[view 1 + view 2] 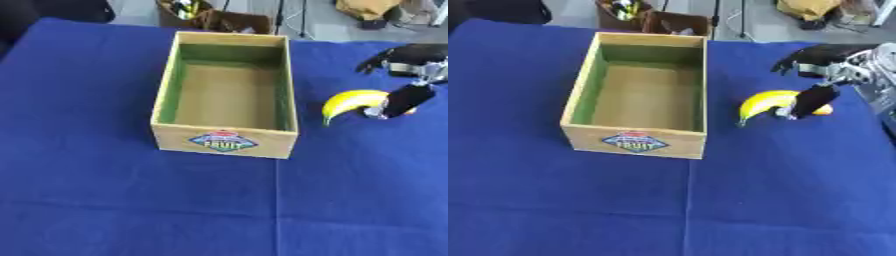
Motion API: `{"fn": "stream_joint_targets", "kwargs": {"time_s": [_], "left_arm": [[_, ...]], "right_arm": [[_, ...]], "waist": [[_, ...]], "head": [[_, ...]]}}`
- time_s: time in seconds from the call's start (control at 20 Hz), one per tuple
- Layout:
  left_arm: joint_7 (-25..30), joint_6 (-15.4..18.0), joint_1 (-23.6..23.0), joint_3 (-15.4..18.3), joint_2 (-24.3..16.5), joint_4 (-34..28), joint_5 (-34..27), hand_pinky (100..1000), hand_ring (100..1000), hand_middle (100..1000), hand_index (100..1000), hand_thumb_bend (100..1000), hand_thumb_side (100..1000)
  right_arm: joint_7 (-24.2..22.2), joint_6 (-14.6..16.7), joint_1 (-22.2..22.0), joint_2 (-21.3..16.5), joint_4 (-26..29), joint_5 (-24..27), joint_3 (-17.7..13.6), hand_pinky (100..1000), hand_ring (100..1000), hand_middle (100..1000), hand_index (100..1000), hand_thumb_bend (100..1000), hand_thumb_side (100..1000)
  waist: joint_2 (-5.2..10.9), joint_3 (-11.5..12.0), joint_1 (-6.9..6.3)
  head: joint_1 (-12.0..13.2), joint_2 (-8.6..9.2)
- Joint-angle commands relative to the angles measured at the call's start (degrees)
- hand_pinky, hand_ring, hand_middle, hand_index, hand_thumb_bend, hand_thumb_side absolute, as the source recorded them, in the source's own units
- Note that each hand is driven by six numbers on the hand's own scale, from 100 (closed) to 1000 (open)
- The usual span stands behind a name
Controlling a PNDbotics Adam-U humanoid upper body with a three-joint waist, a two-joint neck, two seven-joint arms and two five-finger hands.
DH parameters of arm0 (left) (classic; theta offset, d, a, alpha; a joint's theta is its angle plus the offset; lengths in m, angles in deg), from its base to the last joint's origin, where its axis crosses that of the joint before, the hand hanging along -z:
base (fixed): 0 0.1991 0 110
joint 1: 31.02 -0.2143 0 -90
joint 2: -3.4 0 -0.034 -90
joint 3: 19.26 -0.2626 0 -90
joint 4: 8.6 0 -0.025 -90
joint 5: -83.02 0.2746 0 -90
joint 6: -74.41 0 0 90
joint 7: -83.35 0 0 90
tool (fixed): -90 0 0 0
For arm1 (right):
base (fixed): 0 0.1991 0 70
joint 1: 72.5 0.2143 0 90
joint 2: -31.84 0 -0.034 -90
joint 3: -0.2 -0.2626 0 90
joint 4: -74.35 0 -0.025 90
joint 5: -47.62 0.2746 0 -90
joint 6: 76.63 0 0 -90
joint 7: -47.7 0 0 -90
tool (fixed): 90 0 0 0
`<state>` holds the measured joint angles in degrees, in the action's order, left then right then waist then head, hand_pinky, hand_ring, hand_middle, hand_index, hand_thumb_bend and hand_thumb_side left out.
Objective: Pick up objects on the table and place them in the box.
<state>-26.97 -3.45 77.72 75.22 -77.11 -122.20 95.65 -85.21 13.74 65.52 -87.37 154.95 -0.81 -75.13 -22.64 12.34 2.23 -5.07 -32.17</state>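
Observation:
An open wooden box point(226, 141) with a fruit label on its front stands in the middle of the blue table; nothing shows inside it. To its right a yellow banana point(350, 101) lies on the cloth, stem end toward the box. My right hand point(833, 55) comes in from the right edge above the banana. Its fingers point(798, 57) stretch out to the left, well apart from the fruit, and its black thumb point(811, 100) reaches down across the banana's right end. A small orange patch point(825, 110) shows behind the thumb. My left hand shows in no view.
The blue cloth point(122, 200) covers the table all around the box. Beyond the far edge stand brown cardboard boxes point(229, 21) with clutter, and a tan bag point(366, 7) lies on the floor.

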Motion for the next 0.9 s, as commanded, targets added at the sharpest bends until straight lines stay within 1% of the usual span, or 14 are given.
{"fn": "stream_joint_targets", "kwargs": {"time_s": [0.05,0.15,0.4,0.7,0.75,0.9], "left_arm": [[0.23,0.01,0.65,-0.23,-0.35,-0.99,-0.23,589,594,700,838,322,885],[0.3,0.0,0.66,-0.25,-0.3,-0.99,-0.23,589,594,700,838,322,885],[0.39,0.0,0.71,-0.26,-0.26,-0.99,-0.21,589,593,701,838,321,885],[0.44,-0.02,0.73,-0.24,-0.17,-0.99,-0.18,589,593,702,837,320,884],[0.46,-0.02,0.73,-0.24,-0.15,-0.99,-0.17,590,593,702,837,320,883],[0.49,-0.03,0.76,-0.25,-0.13,-0.99,-0.17,590,593,702,837,320,882]], "right_arm": [[0.45,0.15,1.47,-0.94,-1.02,-0.72,-1.14,913,945,839,978,326,550],[0.78,0.02,1.7,-0.61,-2.19,-0.62,-1.56,912,943,838,977,323,548],[1.66,-0.06,2.06,-0.27,-4.26,-0.74,-2.06,910,940,833,971,275,501],[1.71,0.33,2.01,-0.15,-5.4,-1.33,-2.2,910,940,826,947,284,495],[1.7,0.37,1.98,-0.14,-5.49,-1.4,-2.2,910,939,816,932,290,479],[1.74,0.42,1.86,-0.14,-5.69,-1.69,-2.21,911,939,800,913,296,490]], "waist": [[0.98,0.11,-0.11],[0.84,0.21,-0.04],[0.67,0.32,0.05],[0.47,0.38,0.08],[0.45,0.37,0.09],[0.4,0.4,0.14]], "head": [[-0.05,0.16],[0.0,0.23],[0.06,0.39],[0.12,0.64],[0.14,0.64],[0.14,0.68]]}}
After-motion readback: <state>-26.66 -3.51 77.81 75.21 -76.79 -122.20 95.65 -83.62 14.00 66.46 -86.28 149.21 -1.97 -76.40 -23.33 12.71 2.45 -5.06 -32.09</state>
